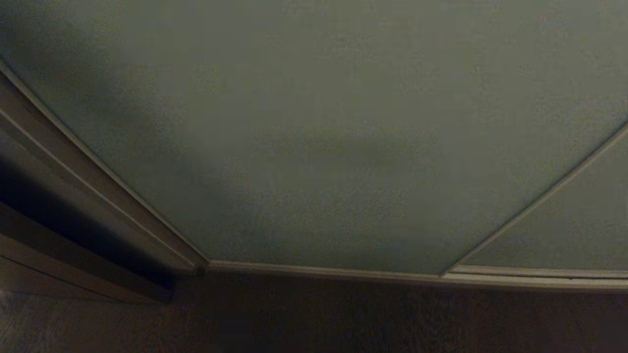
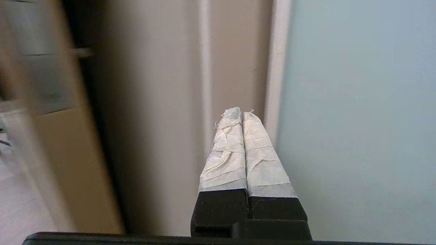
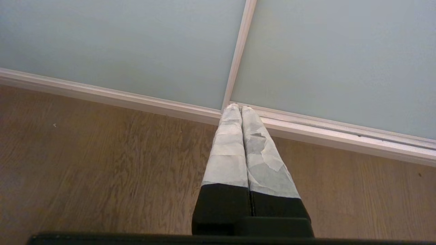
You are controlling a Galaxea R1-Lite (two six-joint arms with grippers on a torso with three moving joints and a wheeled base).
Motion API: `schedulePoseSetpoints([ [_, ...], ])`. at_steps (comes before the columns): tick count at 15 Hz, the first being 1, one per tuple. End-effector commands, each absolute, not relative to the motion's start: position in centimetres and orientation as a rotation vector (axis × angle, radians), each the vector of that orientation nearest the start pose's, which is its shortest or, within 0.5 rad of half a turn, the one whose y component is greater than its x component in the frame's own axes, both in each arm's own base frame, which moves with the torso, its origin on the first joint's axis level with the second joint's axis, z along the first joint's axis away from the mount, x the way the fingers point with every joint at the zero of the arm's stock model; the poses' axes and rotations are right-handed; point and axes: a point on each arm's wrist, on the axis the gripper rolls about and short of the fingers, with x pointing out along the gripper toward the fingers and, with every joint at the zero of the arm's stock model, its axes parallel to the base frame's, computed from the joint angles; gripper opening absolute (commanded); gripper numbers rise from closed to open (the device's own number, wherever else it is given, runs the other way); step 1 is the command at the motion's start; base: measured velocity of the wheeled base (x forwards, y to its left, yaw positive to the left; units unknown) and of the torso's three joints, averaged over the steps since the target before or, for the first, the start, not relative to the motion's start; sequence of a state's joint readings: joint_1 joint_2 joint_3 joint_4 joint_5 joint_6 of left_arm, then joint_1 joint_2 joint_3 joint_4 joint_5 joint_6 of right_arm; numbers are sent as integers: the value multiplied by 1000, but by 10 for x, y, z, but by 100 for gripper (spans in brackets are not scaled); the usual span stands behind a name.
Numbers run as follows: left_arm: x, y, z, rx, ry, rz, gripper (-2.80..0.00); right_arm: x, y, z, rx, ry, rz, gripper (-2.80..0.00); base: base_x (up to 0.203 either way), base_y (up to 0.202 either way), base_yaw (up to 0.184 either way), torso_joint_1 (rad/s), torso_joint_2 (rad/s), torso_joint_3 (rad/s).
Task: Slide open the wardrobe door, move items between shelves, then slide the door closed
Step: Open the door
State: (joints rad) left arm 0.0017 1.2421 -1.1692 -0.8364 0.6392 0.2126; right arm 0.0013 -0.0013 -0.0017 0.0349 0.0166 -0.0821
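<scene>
I reckon the sliding wardrobe door [image 2: 357, 102] is heavy, stiff and slick-faced, so my empty, clenched left gripper [image 2: 241, 114] should push its slim silvery frame [image 2: 276, 68].

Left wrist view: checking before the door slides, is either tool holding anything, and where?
Nothing. The left tool and right tool are both shut and empty.

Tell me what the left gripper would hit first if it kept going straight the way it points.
Most likely the silvery frame at the edge of the sliding wardrobe door. The left gripper, fingers shut, points at the beige strip just beside that frame. Depth is unclear, so how near it is cannot be told.
</scene>
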Motion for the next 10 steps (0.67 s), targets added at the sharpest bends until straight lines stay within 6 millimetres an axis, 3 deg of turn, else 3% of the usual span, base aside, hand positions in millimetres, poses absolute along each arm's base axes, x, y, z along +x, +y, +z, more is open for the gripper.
schedulePoseSetpoints([
  [1,193,14,415,-33,-630,691,-280,-23,0,72,-83,31,20,-280,0,0,0,0,0,0],
  [5,204,15,429,-29,-642,682,-280,-23,0,72,-83,31,20,-280,0,0,0,0,0,0],
  [10,199,16,444,-42,-650,698,-280,-23,0,72,-83,31,20,-280,0,0,0,0,0,0],
])
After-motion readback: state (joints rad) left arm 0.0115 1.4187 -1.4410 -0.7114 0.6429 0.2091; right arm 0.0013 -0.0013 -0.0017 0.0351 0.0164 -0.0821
